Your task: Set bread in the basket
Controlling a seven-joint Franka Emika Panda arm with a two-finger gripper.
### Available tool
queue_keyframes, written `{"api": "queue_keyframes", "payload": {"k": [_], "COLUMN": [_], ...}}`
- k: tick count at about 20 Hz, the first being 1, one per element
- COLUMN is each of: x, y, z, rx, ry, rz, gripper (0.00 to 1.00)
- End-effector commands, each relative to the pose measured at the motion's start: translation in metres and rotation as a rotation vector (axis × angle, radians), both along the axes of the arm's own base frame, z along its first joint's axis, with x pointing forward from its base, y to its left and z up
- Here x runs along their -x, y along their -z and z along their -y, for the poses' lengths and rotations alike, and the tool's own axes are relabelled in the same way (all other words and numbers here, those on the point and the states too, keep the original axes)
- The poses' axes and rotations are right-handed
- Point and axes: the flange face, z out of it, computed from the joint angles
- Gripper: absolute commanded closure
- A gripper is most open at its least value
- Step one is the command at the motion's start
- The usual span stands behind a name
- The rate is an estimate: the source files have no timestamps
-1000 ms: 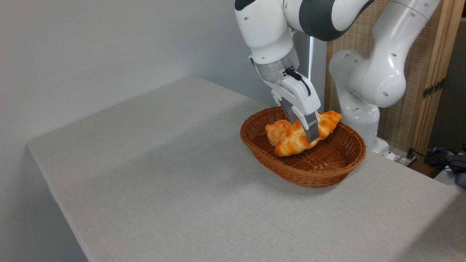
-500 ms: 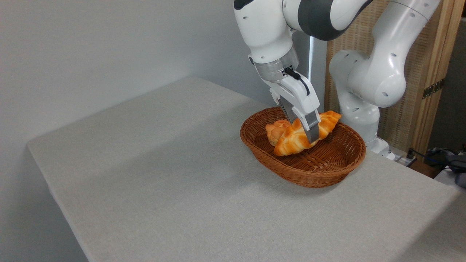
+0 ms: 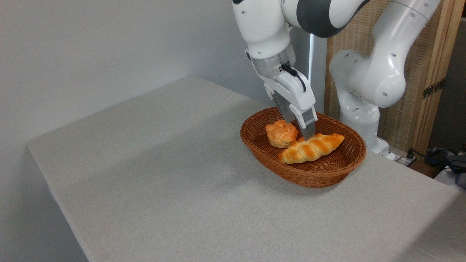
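We see the basket (image 3: 309, 174) near the table's (image 3: 182, 182) far right edge, and inside it the bread (image 3: 310, 148) lies flat, long axis running lower-left to upper-right. Just behind, at the basket's left end, sits a round bun (image 3: 280, 133). Above the loaf our gripper (image 3: 304, 134) grasps nothing, fingers apart.

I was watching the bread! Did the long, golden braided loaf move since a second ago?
Yes. The long golden braided loaf dropped from the gripper and now lies flat inside the brown woven wicker basket, lower against its rim.
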Motion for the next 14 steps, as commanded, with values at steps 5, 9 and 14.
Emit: {"api": "queue_keyframes", "payload": {"k": [5,9,14], "x": [-0.091,-0.145,-0.190], "y": [-0.070,-0.102,-0.130], "z": [0.039,0.061,0.061], "rx": [0.057,0.040,0.036], "ry": [-0.131,-0.171,-0.188], "rz": [0.072,0.126,0.206], "gripper": [0.00,0.00,0.00]}}
